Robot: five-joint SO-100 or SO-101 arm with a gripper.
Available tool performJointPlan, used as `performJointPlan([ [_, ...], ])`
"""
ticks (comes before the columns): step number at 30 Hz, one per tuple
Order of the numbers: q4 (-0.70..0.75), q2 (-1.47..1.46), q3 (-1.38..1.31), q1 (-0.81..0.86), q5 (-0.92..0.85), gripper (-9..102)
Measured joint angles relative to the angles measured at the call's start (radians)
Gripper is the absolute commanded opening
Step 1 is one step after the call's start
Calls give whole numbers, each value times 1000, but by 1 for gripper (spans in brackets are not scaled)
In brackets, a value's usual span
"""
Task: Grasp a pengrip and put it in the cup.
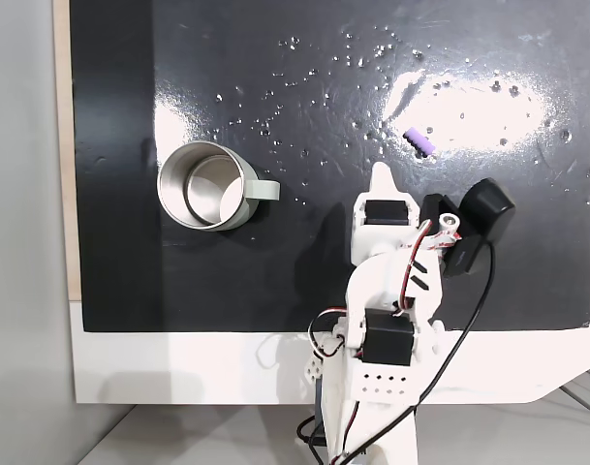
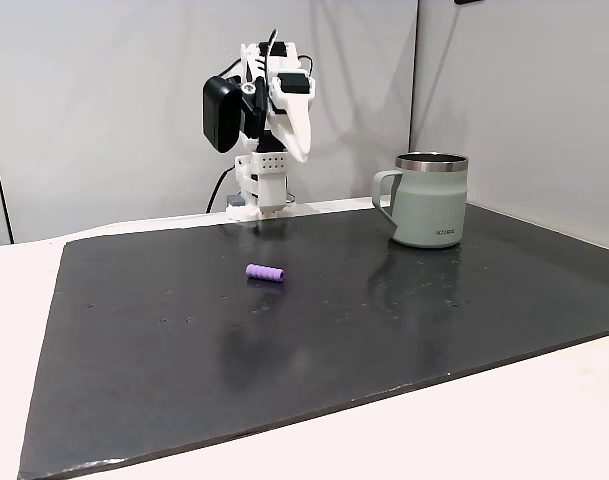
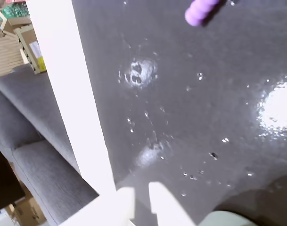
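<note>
The pengrip (image 1: 420,141) is a small light-purple ribbed cylinder lying on its side on the black mat (image 1: 304,281); it also shows in the other fixed view (image 2: 265,272) and at the top edge of the wrist view (image 3: 202,10). The steel cup (image 1: 205,184) stands upright, its handle pointing toward the arm, and appears pale grey-green from the side (image 2: 429,200). My gripper (image 1: 382,174) is raised over the mat a little short of the pengrip, clear of both. Its white fingertips (image 3: 142,200) stand close together with nothing between them.
The black mat lies on a white table (image 1: 227,373). Glare patches and white specks (image 1: 469,97) dot the mat near the pengrip. A grey sofa (image 3: 30,141) and cardboard boxes (image 3: 30,42) lie beyond the table's edge.
</note>
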Motion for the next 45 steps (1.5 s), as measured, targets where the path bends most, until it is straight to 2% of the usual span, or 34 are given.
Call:
performJointPlan([
  [8,97,-370,-298,91,94,0],
  [21,295,-857,-707,114,273,0],
  [36,390,-1175,-907,173,400,0],
  [42,448,-1296,-1011,193,433,14],
  [45,463,-1324,-1037,201,442,18],
])
